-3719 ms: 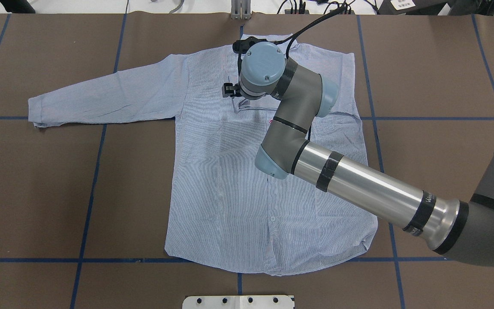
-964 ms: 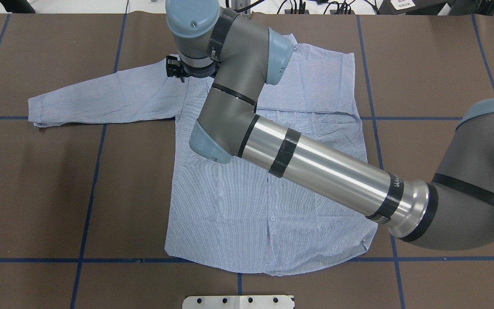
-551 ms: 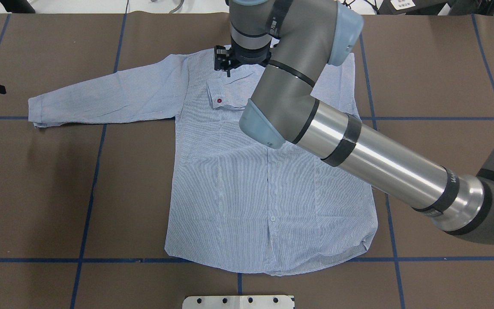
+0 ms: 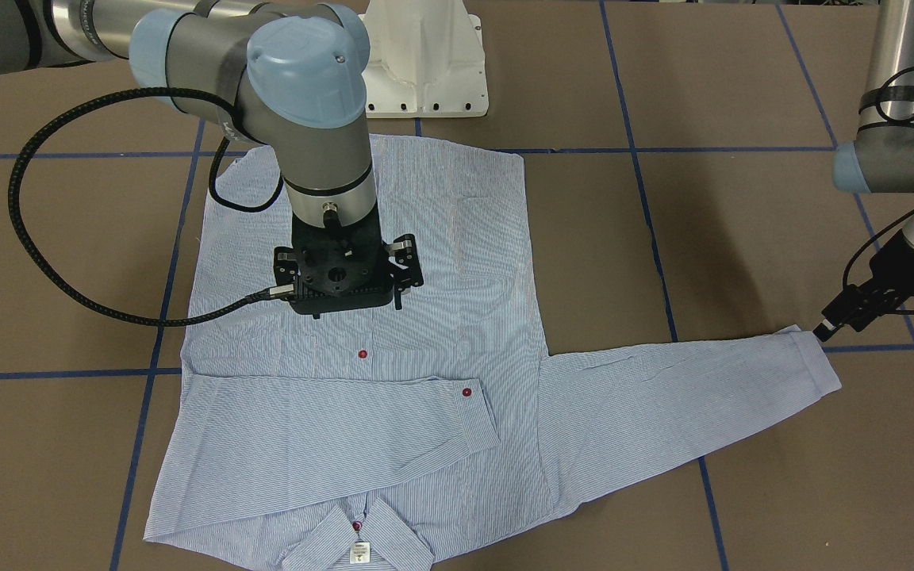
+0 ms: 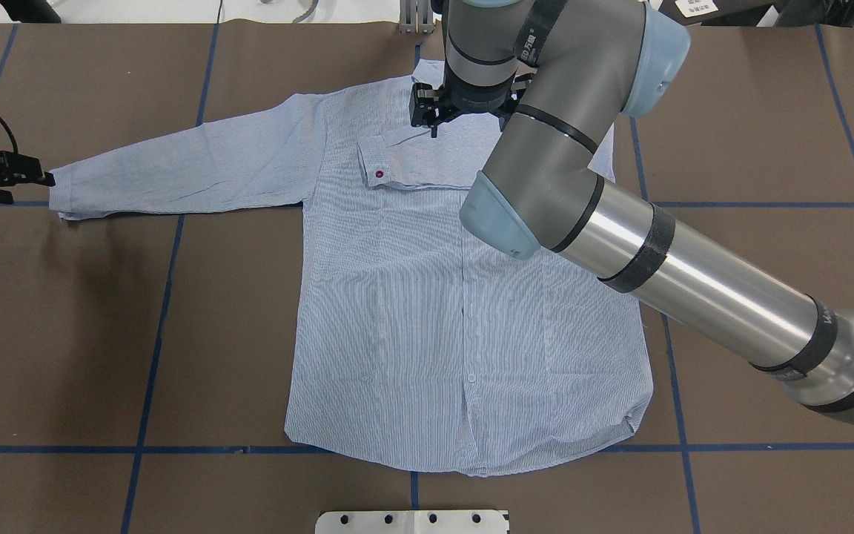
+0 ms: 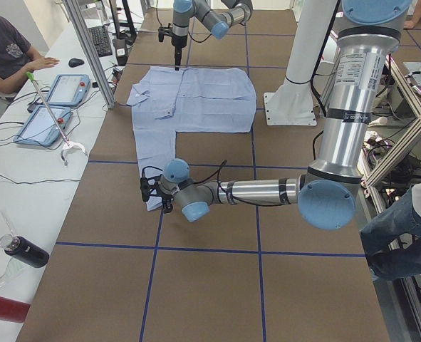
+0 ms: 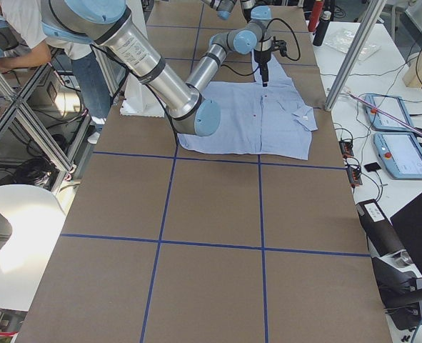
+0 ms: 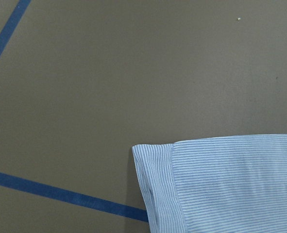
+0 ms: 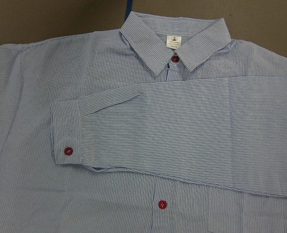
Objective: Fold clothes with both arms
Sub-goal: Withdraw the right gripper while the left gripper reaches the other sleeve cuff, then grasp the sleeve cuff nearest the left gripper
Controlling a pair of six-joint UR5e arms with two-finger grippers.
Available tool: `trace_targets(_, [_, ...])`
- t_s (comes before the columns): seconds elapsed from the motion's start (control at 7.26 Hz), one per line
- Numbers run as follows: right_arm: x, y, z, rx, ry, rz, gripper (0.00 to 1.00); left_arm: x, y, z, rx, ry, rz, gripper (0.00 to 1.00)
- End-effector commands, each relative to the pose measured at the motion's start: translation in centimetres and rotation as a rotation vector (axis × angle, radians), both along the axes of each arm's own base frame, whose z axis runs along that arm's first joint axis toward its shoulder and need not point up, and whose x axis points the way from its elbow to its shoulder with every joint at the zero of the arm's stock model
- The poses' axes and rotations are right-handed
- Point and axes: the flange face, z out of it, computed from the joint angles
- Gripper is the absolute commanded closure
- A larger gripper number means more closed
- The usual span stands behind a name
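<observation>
The light blue striped shirt (image 5: 412,334) lies flat, front up, collar (image 9: 175,41) at the far edge. One sleeve (image 5: 412,163) is folded across the chest and lies loose, its red-buttoned cuff (image 9: 69,151) flat. The other sleeve (image 5: 190,167) stretches out sideways. My right gripper (image 4: 343,297) hangs above the chest, pointing down, linkages spread wide, open and empty. My left gripper (image 5: 45,178) sits low at the stretched sleeve's cuff (image 4: 814,365). Its tips are wide apart at the cuff's edge, starting to close. The cuff (image 8: 158,194) lies flat on the table.
The white pedestal base (image 4: 425,63) stands at the robot's edge of the brown, blue-taped table (image 5: 64,334). A side bench with tablets (image 6: 50,107) and bottles (image 6: 25,253) runs along the far side. A seated person (image 6: 3,43) is there, and metal frame posts (image 6: 89,50).
My right arm swung from the chest to the stretched sleeve's shoulder, then back towards the collar, uncovering the folded cuff. My left gripper came in from the left edge up to the stretched sleeve's cuff.
</observation>
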Motion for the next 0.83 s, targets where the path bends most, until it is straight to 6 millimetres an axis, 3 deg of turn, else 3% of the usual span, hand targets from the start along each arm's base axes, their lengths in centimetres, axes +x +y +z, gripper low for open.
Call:
trace_targets(0.0, [-0.22, 0.04, 0.18, -0.003, 0.001, 0.000, 0.01, 2.06, -0.40, -0.22, 0.007, -0.007, 0.017, 0.24])
trace_targets(0.28, [-0.39, -0.04, 0.45, -0.001, 0.007, 0.002, 0.01, 2.72, -0.45, 0.07, -0.001, -0.007, 0.024, 0.37])
trace_targets(0.69, [-0.81, 0.28, 0.54, -0.007, 0.006, 0.004, 0.01, 2.72, -0.45, 0.17, -0.001, -0.010, 0.026, 0.47])
